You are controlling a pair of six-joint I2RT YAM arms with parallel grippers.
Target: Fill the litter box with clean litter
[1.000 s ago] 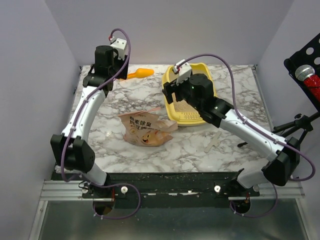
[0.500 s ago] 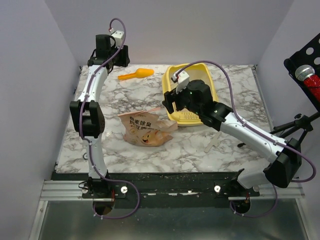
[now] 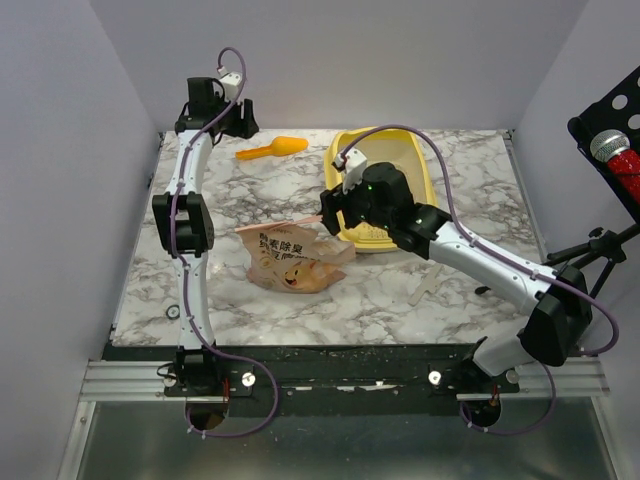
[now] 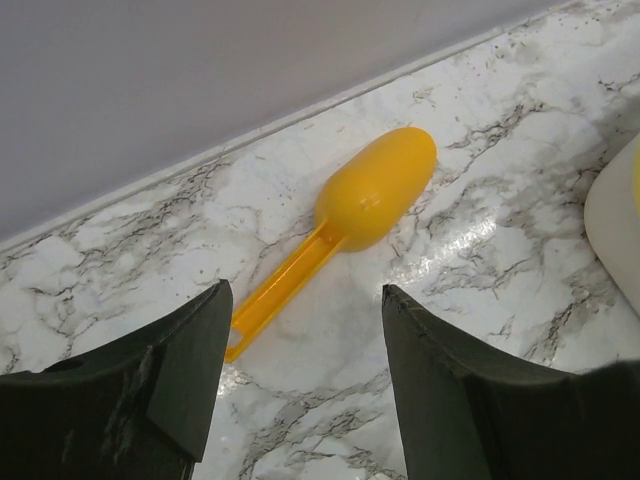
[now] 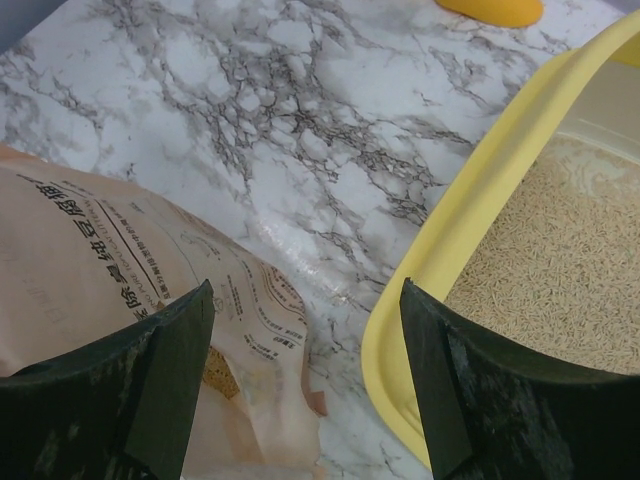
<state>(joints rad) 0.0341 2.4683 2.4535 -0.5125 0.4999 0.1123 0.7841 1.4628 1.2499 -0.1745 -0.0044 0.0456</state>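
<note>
Litter box (image 5: 470, 225): yellow tray, below and just to one side of the right gripper (image 5: 305, 330). Clean litter (image 5: 540, 270) lies on its floor.
Bag (image 5: 90, 260): standing on the table, below that gripper's other side.
Right gripper: jaws apart, empty.
Left gripper (image 4: 300, 335): jaws apart, empty, hovering above the scoop (image 4: 370, 190) handle.
Step, as judged: reaching for more litter.
Next move: the left gripper probably lowers squarely over the handle and closes, or the right one takes the bag's edge.

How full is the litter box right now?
Partly filled: the litter box holds clean litter covering the visible floor, well below its rim.
</note>
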